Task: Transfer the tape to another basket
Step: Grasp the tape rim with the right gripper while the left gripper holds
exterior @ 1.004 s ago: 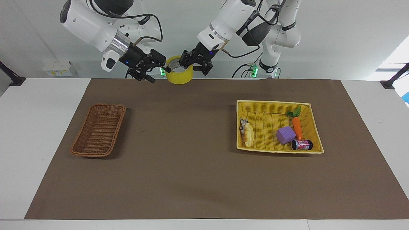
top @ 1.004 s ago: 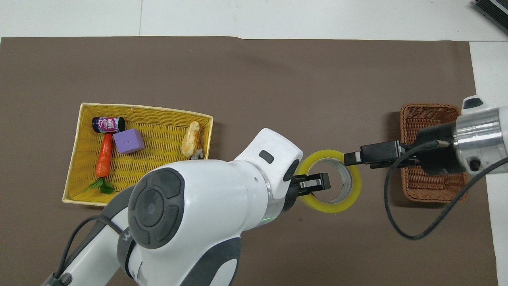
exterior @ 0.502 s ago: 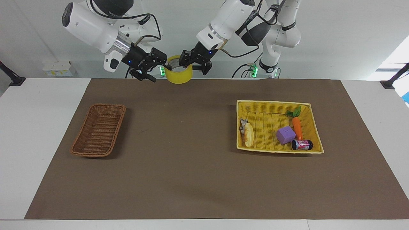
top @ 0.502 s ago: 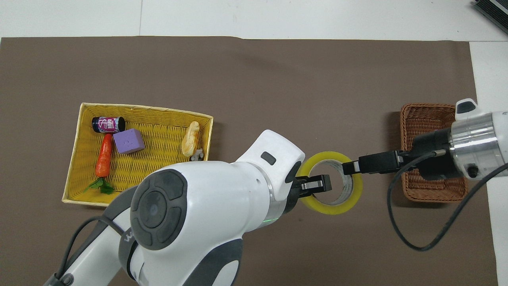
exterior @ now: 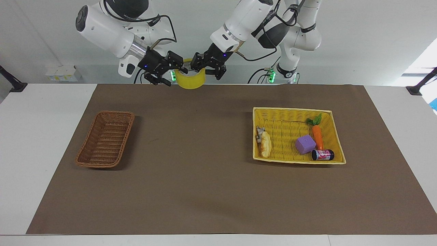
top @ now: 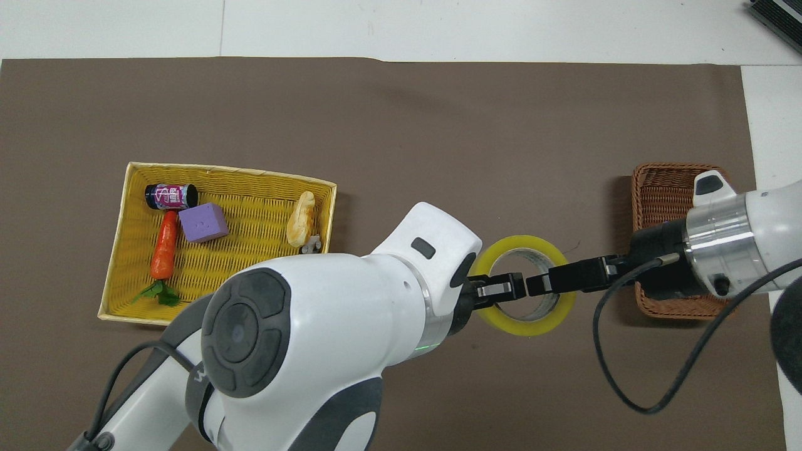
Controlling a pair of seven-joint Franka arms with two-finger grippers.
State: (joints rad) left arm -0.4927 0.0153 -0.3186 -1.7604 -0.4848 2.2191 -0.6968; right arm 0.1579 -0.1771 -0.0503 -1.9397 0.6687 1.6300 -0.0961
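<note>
While the tape (exterior: 190, 78) hangs in the air over the robots' edge of the brown mat (exterior: 218, 191), midway between the two arms, a hand-over looks to be under way. The left gripper (exterior: 205, 68) holds the roll by its wall, one finger inside the white core and one outside on the yellow face. The right gripper (exterior: 172, 70) reaches in from the right arm's end of the table, and in the overhead view its finger (top: 551, 283) pokes into the core across the rim; it has not yet closed on the roll.

The brown wicker basket (exterior: 106, 139) stands empty toward the right arm's end of the table, well apart from the tape. The yellow basket (exterior: 295, 111) at the left arm's end holds a purple cube (exterior: 305, 144), a carrot (exterior: 318, 135), a small can (exterior: 323, 154) and a pale, bread-like item (exterior: 265, 144).

As a judgement, the roll is light and stiff: its ring should not crush under a firm pinch. The glossy outer face may be slick, so gripping through the wall, inside and outside, is safest. The right gripper should take the part of the rim clear of the left's fingers before the left lets go.
</note>
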